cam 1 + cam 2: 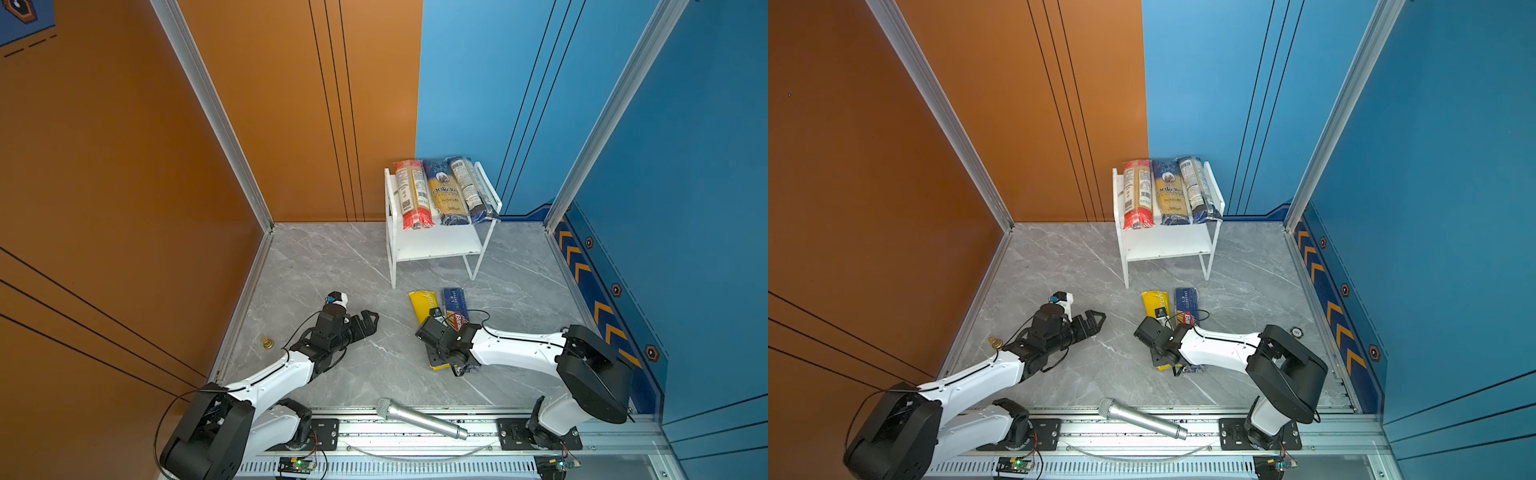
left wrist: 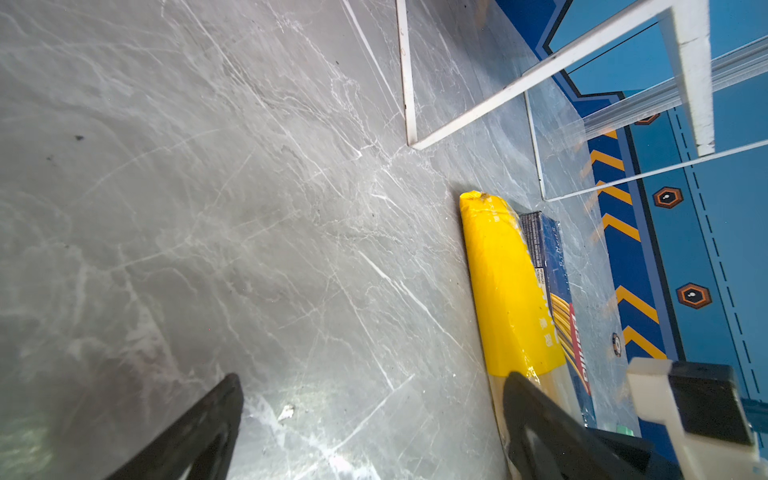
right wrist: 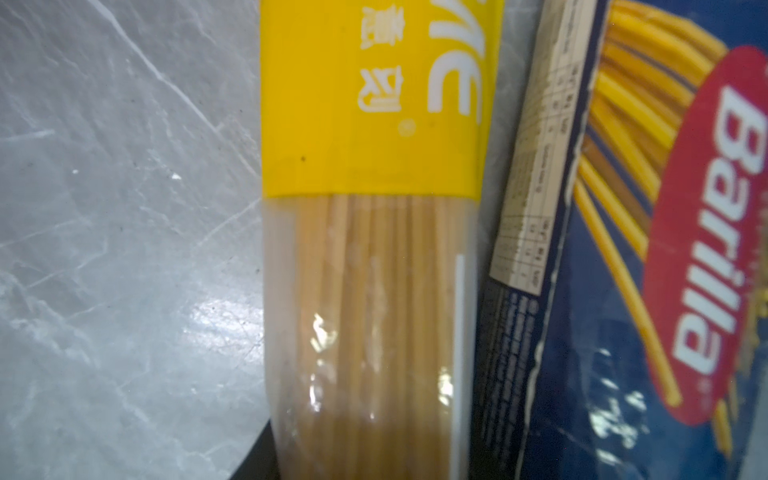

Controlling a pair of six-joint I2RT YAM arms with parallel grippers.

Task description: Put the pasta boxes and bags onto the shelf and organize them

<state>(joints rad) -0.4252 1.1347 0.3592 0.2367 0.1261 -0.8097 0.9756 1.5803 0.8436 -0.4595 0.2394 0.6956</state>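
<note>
Clamping the yellow bag (image 1: 422, 305): the right tool (image 1: 445, 358) is down on the bag's near end, on the clear-film part. In the right wrist view one dark finger (image 3: 254, 457) is pressed on the bag's side; the other finger is hidden.

- Bag is a long narrow tube. It has a glossy opaque yellow sleeve with white print, then transparent film over straight pale spaghetti strands.
- Blue Barilla box (image 1: 454, 300) lies alongside on the right-arm side, roughly parallel. I can't tell if they touch. It's flat cardboard, dark blue with a red oval logo, and has a scuffed sheen.
- Left tool (image 1: 371, 323) is fully released and holds nothing. Its black tapered fingers are spread wide, low over bare table, well apart to the left of the bag and pointing its way.
- Shelf (image 1: 436, 245) stands beyond both packs, by the back wall. It has flat white boards and a thin white metal frame.
- The top board carries three packs side by side, lengthwise front to back: red-ended clear bag (image 1: 412, 195), "ankara" bag (image 1: 446, 195) and dark navy bag (image 1: 473, 189).
- Table (image 1: 332, 270) is a grey marble-pattern slab with white veins and a slight sheen.
- Silver microphone (image 1: 422, 419) with a mesh head lies on the aluminium rail at the near edge.
- Small brass-coloured piece (image 1: 267, 343) sits at the table's left edge.
- Walls are orange on the left and blue on the right, with aluminium corner posts. An orange chevron strip runs along the right wall base.
</note>
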